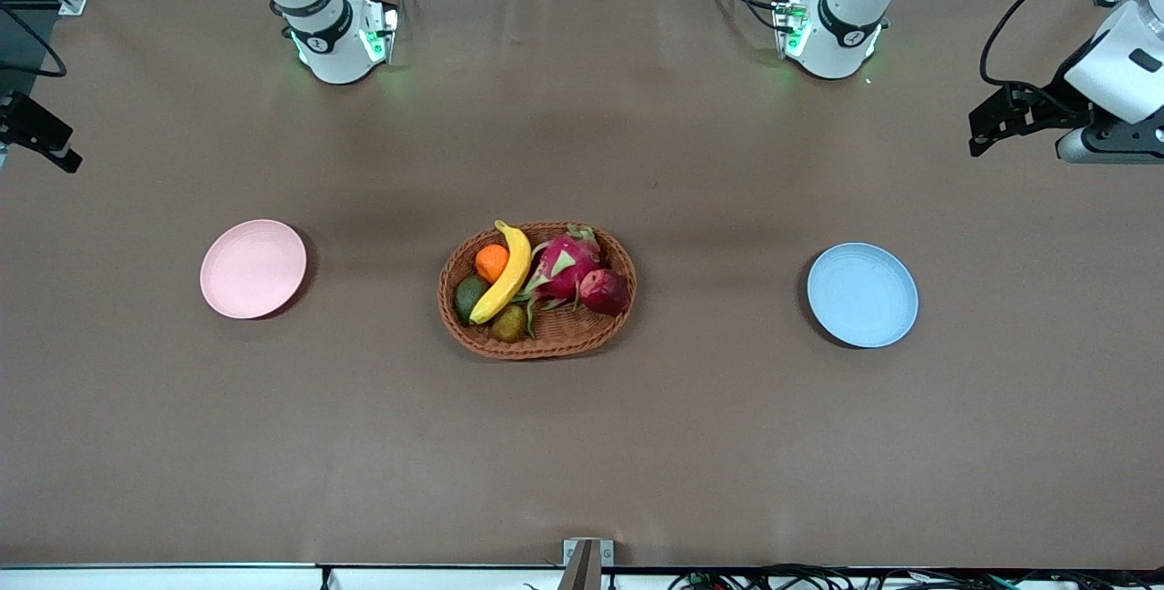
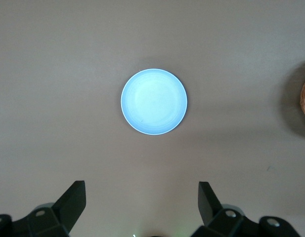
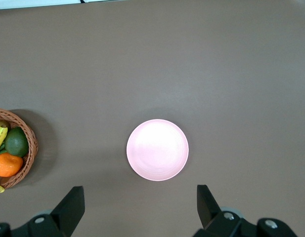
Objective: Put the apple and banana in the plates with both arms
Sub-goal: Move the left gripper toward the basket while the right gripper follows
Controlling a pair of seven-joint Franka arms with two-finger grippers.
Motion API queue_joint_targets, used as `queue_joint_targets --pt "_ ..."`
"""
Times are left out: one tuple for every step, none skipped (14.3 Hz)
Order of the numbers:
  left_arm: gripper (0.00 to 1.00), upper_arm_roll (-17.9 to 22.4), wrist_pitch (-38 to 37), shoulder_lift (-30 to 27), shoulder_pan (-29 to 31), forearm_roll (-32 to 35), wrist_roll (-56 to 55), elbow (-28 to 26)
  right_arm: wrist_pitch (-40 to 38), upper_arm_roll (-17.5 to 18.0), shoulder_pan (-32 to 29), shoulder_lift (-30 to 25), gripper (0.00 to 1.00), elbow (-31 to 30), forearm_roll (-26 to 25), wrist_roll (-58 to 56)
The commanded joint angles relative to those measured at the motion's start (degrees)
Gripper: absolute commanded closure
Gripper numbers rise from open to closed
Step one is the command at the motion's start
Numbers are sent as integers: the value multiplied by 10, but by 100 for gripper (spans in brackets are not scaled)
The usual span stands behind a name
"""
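We have both targets sitting in the wicker basket at mid-bench; the banana lies toward the right arm's end of the basket, long axis running from the edge by the robot bases down toward the front-camera edge, slightly slanted, greenish tip at the base-side end; the apple sits at the left arm's end of the basket, touching the dragon fruit; orange, avocado and a small brownish fruit crowd the banana.

Pink plate lies between the basket and the right arm's end of the bench; blue plate between the basket and the left arm's end; both bare.

So we judge the split as: right arm nearer the banana and the pink plate, left arm nearer the apple and the blue plate.

Left gripper hangs high near the left arm's end of the bench, looking down on the blue plate; fingers spread wide, nothing between them. Right gripper looks down on the pink plate, basket rim at the frame's border; fingers likewise spread wide and bare.

Nothing picked yet; each arm needs to travel in toward mid-bench; for the banana we'd close across the short axis, near its middle.
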Motion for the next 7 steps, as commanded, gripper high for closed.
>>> queue_joint_targets --pt "0 0 -12 1 -2 11 9 10 0 0 6 1 0 5 -14 -2" --pt "0 0 -12 2 -2 11 8 12 0 0 6 1 0 5 -14 -2" --pt "0 0 -12 5 -2 11 6 13 0 0 6 1 0 6 -14 -2" --pt "0 0 -12 8 -3 11 6 19 0 0 5 1 0 6 -14 -2" --pt "0 0 -12 16 -3 11 5 28 0 0 5 1 0 6 -13 -2" --pt "0 0 -12 21 -4 11 1 33 0 0 6 1 0 6 -13 -2" --pt "0 0 -12 23 -3 11 0 32 0 0 6 2 0 6 -13 -2"
